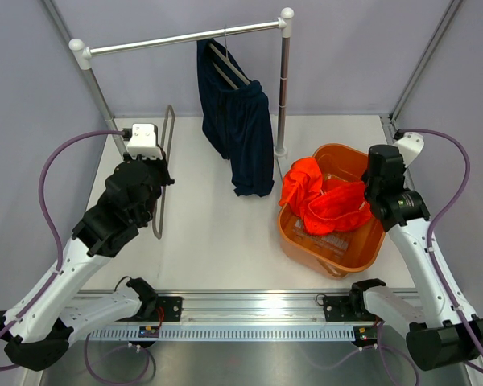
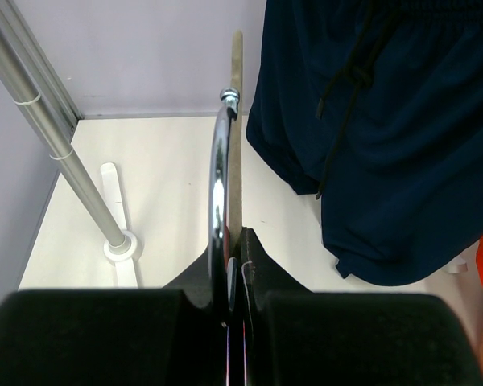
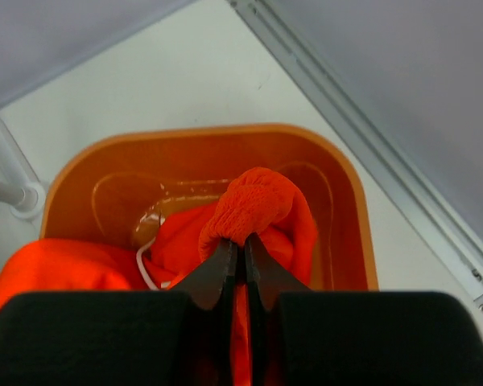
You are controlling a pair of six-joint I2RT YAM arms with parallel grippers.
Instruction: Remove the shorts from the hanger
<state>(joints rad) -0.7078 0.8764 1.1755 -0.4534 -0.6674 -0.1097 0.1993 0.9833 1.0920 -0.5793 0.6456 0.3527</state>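
Orange cloth, likely soft, light and limp: the shorts drape into the tub, a bunched fold pinched in the closed right hand. The left hand is clamped on the stiff, bare hanger.

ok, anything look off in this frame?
The orange shorts hang half over the tub rim instead of lying inside, pinched in the right gripper. The left gripper holds a bare hanger.
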